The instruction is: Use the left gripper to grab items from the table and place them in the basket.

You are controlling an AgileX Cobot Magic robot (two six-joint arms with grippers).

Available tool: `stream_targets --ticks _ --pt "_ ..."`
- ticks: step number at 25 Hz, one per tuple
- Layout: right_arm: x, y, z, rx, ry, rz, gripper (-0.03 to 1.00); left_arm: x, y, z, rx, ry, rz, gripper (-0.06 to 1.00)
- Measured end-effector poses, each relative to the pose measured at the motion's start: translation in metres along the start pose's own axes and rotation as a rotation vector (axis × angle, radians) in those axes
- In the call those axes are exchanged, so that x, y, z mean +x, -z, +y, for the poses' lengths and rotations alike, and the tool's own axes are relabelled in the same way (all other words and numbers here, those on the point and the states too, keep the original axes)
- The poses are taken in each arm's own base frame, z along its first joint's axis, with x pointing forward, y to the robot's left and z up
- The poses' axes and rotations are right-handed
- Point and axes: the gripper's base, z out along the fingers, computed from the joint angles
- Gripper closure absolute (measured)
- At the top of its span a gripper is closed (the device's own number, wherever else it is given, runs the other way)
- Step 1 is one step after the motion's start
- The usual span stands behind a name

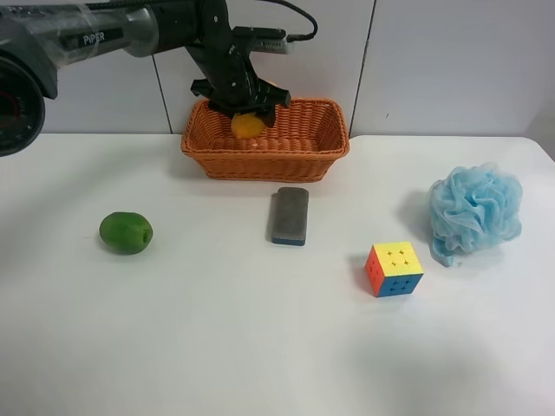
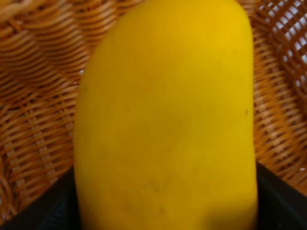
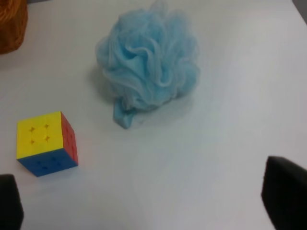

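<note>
My left gripper (image 1: 245, 106) is shut on the yellow-orange mango (image 1: 248, 126) and holds it low inside the wicker basket (image 1: 264, 161) at the back of the white table (image 1: 217, 338). In the left wrist view the mango (image 2: 168, 120) fills the frame over the basket weave (image 2: 38, 120), with black fingers (image 2: 283, 203) at both sides of it. A round green fruit (image 1: 126, 232), a grey block with a blue base (image 1: 290, 215), a puzzle cube (image 1: 394, 269) and a light-blue bath puff (image 1: 475, 211) lie on the table. My right gripper (image 3: 146, 206) is open and empty above the table, near the cube (image 3: 45, 143) and the puff (image 3: 148, 62).
The basket stands close to the white panelled wall (image 1: 451, 61). A corner of the basket (image 3: 12, 24) shows in the right wrist view. The right arm is not in the exterior high view.
</note>
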Motion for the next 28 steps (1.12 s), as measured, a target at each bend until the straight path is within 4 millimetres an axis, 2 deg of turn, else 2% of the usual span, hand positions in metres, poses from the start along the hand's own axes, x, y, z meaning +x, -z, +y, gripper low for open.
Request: stream_targets --ticks 3,8,9,13,18,22,28 --pt "0.000 0.000 0.000 0.000 0.000 0.000 -0.02 0.004 -0.009 0.001 -0.003 -0.007 0.014 0.34" --pt "0.000 0.000 0.000 0.000 0.000 0.000 -0.02 0.004 -0.010 0.001 -0.002 -0.013 0.006 0.33" --pt "0.000 0.000 0.000 0.000 0.000 0.000 -0.02 0.004 -0.010 0.001 -0.001 -0.016 -0.001 0.30" --pt "0.000 0.000 0.000 0.000 0.000 0.000 -0.02 0.002 -0.010 0.000 0.003 -0.029 -0.012 0.02" --pt "0.000 0.000 0.000 0.000 0.000 0.000 -0.02 0.002 -0.008 -0.001 0.013 -0.021 -0.006 -0.04" --pt "0.000 0.000 0.000 0.000 0.000 0.000 -0.02 -0.003 0.013 -0.002 0.015 -0.022 0.020 -0.05" --pt "0.000 0.000 0.000 0.000 0.000 0.000 -0.02 -0.012 0.074 -0.005 0.008 -0.030 0.095 -0.05"
